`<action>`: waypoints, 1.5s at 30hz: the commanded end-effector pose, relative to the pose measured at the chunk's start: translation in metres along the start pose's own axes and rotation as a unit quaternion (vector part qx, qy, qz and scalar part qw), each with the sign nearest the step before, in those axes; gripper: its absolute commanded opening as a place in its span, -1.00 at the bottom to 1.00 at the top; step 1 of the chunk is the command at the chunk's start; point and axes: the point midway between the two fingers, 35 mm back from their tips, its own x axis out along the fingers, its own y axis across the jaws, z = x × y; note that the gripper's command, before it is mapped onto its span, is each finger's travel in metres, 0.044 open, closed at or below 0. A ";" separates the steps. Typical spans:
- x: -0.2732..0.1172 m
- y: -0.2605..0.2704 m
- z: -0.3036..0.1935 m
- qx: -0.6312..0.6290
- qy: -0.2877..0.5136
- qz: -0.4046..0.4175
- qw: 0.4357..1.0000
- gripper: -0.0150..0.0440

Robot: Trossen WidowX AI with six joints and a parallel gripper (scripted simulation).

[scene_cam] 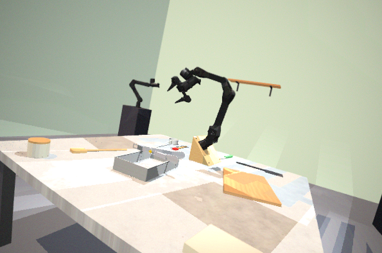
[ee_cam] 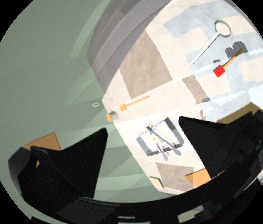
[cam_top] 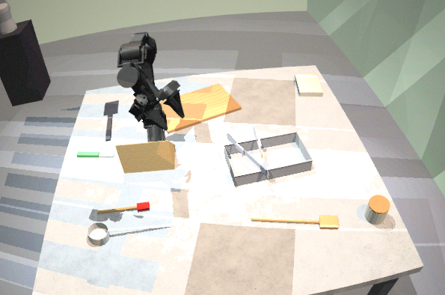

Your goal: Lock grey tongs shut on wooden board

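The grey tongs (cam_top: 248, 154) (scene_cam: 173, 158) (ee_cam: 165, 153) lie open across the roasting tin (cam_top: 289, 171) (scene_cam: 130, 170). Their arms meet near the tin's long wall in the top view and spread towards the opposite wall; a small yellow mark shows by them. The wooden board (cam_top: 218, 99) (scene_cam: 255, 189) (ee_cam: 198, 177) lies flat, apart from the tin, with nothing seen on it; the arm hides part of it in the top view. My gripper (cam_top: 174, 123) (scene_cam: 172, 96) (ee_cam: 143, 126) is open and empty, high above the table and well away from the tongs.
A wedge-shaped wooden block (cam_top: 147, 157) (scene_cam: 198, 152) stands at the arm's base. A dark spatula (cam_top: 109, 121), a green-handled tool (cam_top: 87, 154), a red-headed brush (cam_top: 143, 207), a round ladle (cam_top: 99, 233), a yellow-ended tool (cam_top: 328, 221), an orange-lidded pot (cam_top: 377, 211) and a cream block (cam_top: 309, 86) lie around.
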 end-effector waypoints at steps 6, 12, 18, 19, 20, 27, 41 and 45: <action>0.104 0.025 -0.094 -0.152 0.068 -0.124 0.978 1.00; 0.176 0.016 -0.174 -0.262 0.116 -0.214 0.934 1.00; 0.239 -0.025 -0.257 -0.353 0.161 -0.302 0.870 1.00; 0.247 -0.033 -0.268 -0.365 0.167 -0.314 0.860 1.00; 0.252 -0.038 -0.275 -0.372 0.170 -0.322 0.854 1.00; 0.256 -0.035 -0.280 -0.374 0.171 -0.324 0.852 1.00; 0.266 -0.042 -0.281 -0.374 0.171 -0.324 0.852 1.00; 0.272 -0.046 -0.282 -0.374 0.171 -0.324 0.852 1.00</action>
